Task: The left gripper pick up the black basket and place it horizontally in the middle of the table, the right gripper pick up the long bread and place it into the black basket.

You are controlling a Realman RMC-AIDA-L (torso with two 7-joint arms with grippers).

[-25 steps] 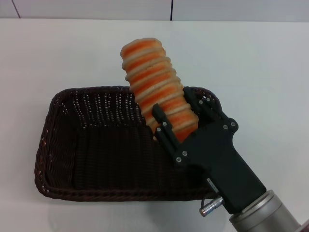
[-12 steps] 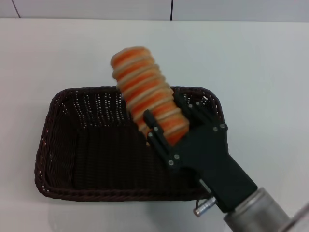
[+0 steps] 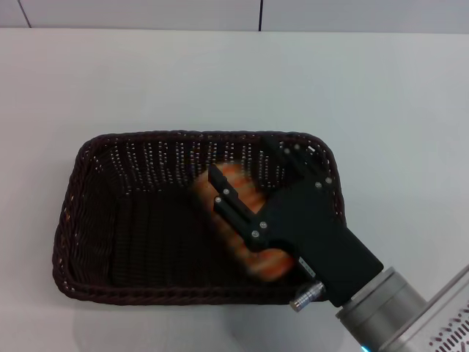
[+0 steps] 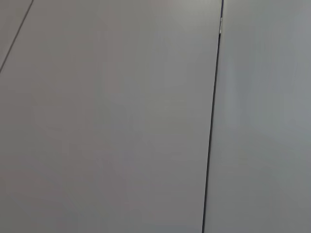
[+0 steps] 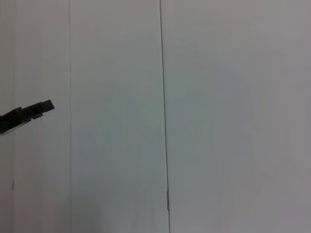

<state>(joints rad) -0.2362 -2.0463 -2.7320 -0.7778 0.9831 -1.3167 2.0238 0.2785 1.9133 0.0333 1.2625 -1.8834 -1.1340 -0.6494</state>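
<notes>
Seen from the head camera: a dark woven basket (image 3: pixel 110 220) lying lengthwise across the white worktop (image 3: pixel 396 110), filling the centre and left of the frame, long sides running left to right, braided rim unbroken all the way round. Inside it, toward the right half, a striped orange-and-tan loaf (image 3: pixel 245 224), slanting from upper left to lower right, low within the basket walls; whether touching the woven floor, impossible to say. Open above that loaf, the right claw (image 3: pixel 253 191): one black finger (image 3: pixel 234 209) along the loaf's left flank, the other finger clear of it to the right, near the basket's right wall, the loaf loose below them. Behind the fingers, a black body reaching down to the lower right corner of the frame, ending in a silver wrist (image 3: pixel 392 308) with a small blue light at the bottom edge. Bare wicker in the basket's left half. Nothing of the left claw in any view; left wrist camera showing only pale grey panels split by a thin dark seam. Right wrist camera likewise on pale panels, with a small black tip (image 5: pixel 29 114) poking in at the middle left edge.
</notes>
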